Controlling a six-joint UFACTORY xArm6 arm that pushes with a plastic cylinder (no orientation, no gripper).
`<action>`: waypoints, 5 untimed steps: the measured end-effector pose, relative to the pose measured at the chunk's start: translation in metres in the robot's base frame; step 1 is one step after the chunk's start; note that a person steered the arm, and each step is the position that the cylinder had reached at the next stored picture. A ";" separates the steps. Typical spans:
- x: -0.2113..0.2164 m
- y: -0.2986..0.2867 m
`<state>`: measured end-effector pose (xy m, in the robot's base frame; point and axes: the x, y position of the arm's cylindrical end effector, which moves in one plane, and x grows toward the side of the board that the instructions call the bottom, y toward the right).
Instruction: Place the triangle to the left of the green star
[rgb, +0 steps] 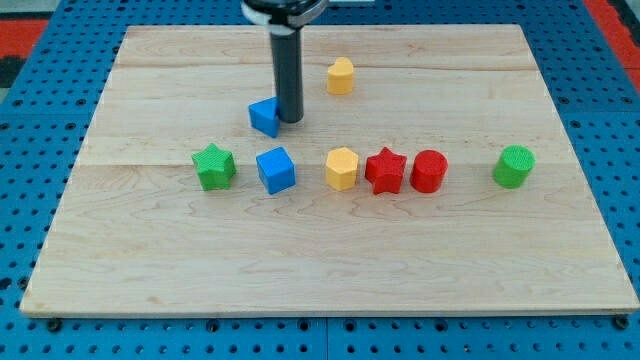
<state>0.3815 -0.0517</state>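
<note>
The blue triangle (264, 116) lies on the wooden board above the middle row of blocks. My tip (290, 120) stands right against the triangle's right side. The green star (214, 166) sits below and to the left of the triangle, at the left end of the row. The triangle is up and to the right of the star, not beside it.
A blue cube (276, 169) lies right of the green star, then a yellow hexagon (342, 168), a red star (385, 171) and a red cylinder (428, 171). A green cylinder (514, 166) is at the right. A second yellow block (340, 76) is near the top.
</note>
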 end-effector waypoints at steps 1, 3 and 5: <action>0.003 -0.034; -0.026 -0.085; -0.044 -0.145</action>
<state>0.3379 -0.1969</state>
